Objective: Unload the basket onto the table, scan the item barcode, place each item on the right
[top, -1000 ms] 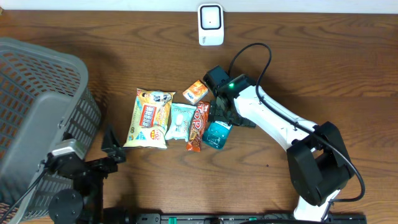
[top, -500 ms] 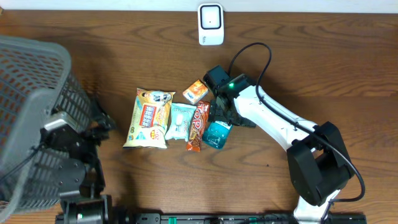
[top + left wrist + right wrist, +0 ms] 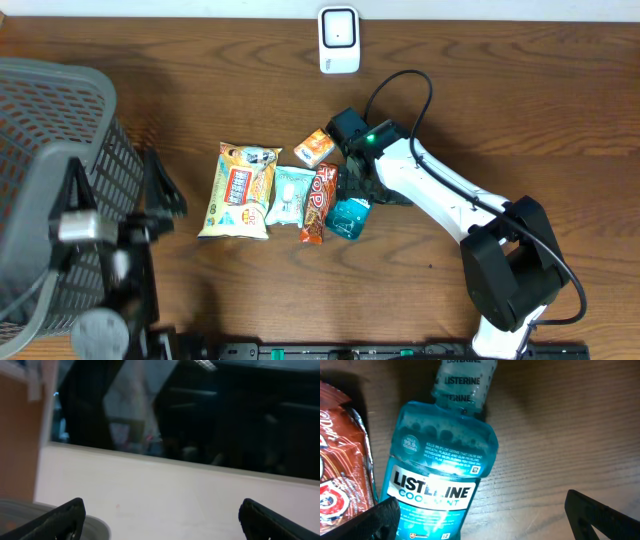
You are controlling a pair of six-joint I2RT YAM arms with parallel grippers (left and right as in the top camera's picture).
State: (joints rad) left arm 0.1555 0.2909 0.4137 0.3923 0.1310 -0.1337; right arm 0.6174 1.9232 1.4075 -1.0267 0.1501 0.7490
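Listerine bottle [image 3: 440,475] lies on brown wood-grain table [image 3: 540,110].

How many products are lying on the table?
5: candy bag, pale packet, red wrapper, orange box behind, mouthwash bottle under right arm; basket may hide more.

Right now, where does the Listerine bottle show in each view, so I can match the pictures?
Overhead: the Listerine bottle lies just right of centre, at the right end of the row of snacks.
Left wrist: not in it.
Right wrist: left of centre, label up, cap toward the top edge.
Shared landmark: the red snack wrapper lying right beside the bottle in both views.
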